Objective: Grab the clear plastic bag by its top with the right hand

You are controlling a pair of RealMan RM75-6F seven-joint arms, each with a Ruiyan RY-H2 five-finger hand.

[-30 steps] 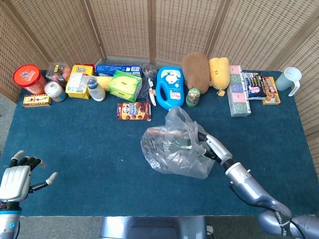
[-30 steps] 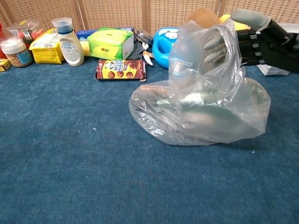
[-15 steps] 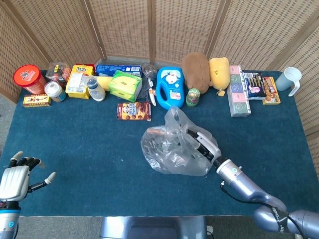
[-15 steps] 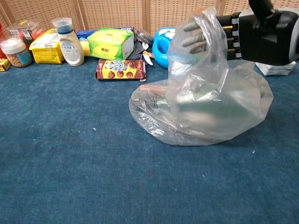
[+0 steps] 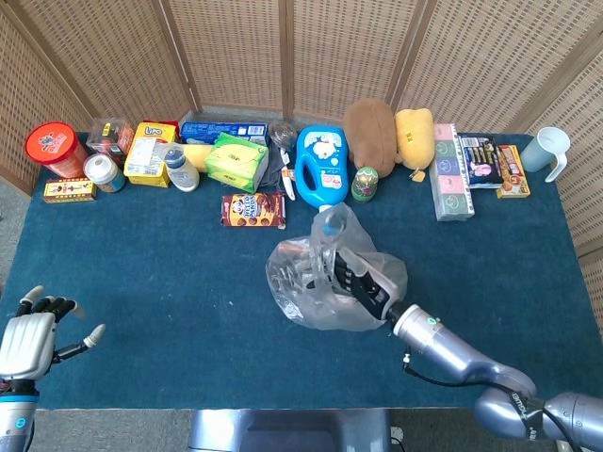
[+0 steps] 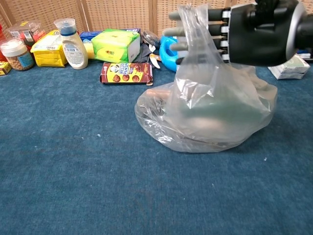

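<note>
Since the frame a second before, the right hand [image 6: 254,32] had swung leftward over the clear plastic bag [image 6: 208,110], from the bag's right flank to above its middle, and the bag's top had been drawn up into a taller peak. Nearest the robot, at the table's [image 5: 141,282] front left corner, the left hand [image 5: 28,341] hovered with its fingers spread and nothing in them, much as before. Ahead of the robot's right side, the bag sat on the blue table near its centre, its bottom touching the cloth. The right hand's fingers [image 6: 188,30] lay against the bag's raised top, pointing left, with film draped across them; whether they had actually clamped on the plastic could not be told from either view. Just beyond the bag lay a brown biscuit box [image 5: 252,210], apart from it. Farther back, along the wicker screen, stood a row of goods: a red tub [image 5: 55,148], a yellow box [image 5: 149,153], a green tissue pack [image 5: 236,161], a blue jug [image 5: 320,165], a brown plush toy [image 5: 370,135], and a pale mug [image 5: 546,151] at the far right.
</note>
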